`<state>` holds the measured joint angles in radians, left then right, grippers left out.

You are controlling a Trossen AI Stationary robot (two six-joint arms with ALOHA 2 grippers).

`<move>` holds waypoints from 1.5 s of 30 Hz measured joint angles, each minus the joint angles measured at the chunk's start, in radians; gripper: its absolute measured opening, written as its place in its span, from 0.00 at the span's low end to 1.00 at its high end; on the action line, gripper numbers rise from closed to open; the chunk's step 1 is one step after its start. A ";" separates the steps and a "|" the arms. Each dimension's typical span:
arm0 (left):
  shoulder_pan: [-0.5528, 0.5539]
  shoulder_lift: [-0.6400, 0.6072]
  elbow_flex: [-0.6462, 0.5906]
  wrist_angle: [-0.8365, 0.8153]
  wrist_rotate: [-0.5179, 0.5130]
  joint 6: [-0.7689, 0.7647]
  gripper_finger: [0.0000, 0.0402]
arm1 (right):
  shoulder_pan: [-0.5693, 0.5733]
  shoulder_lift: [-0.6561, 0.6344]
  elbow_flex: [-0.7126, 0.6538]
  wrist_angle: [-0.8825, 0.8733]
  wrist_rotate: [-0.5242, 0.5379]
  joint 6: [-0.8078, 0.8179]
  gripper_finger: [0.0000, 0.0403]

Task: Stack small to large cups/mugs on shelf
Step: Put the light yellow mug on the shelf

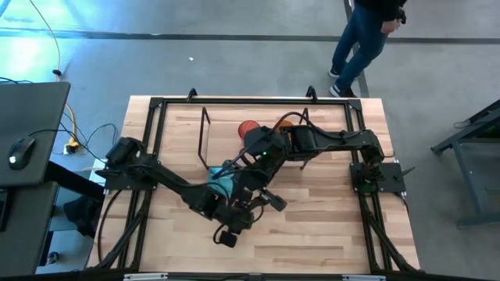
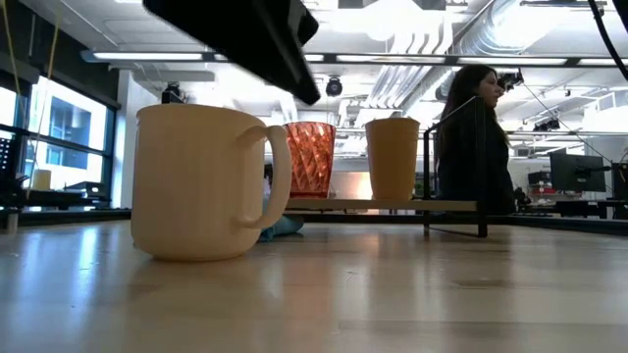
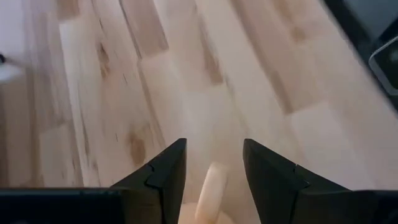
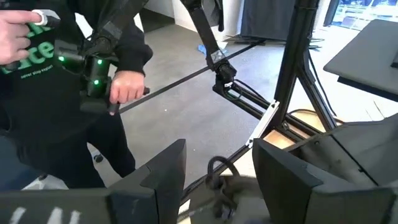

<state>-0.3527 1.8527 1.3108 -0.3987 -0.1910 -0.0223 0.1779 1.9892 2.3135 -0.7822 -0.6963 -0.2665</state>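
The light orange mug stands upright on its base on the tabletop, handle to the right in the low view. My left gripper is open above it, pointing down, fingers on either side of a pale rounded part of the mug with gaps showing. The red patterned cup and the amber tumbler stand side by side on the shelf's wood board. My right gripper is open and raised, facing the room. In the high view the arms hide the mug.
A teal cloth lies on the table between the shelf and the mug. My right arm reaches over the shelf toward the table's middle. A person holding hand controllers stands beyond the table; another person stands past the far edge.
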 joint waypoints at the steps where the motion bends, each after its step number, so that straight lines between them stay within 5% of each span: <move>1: 0.000 0.013 0.015 -0.024 0.000 0.000 0.37 | 0.000 0.000 0.000 0.000 0.000 0.000 0.44; 26: -0.047 0.049 0.067 -0.187 0.078 -0.110 0.37 | 0.015 0.001 -0.001 -0.006 0.016 0.015 0.44; 45: -0.107 0.049 0.106 -0.352 0.079 -0.329 0.37 | 0.015 0.002 -0.001 -0.005 0.042 0.013 0.44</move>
<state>-0.4595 1.9015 1.4163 -0.7507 -0.1122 -0.3509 0.1928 1.9911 2.3127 -0.7872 -0.6544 -0.2531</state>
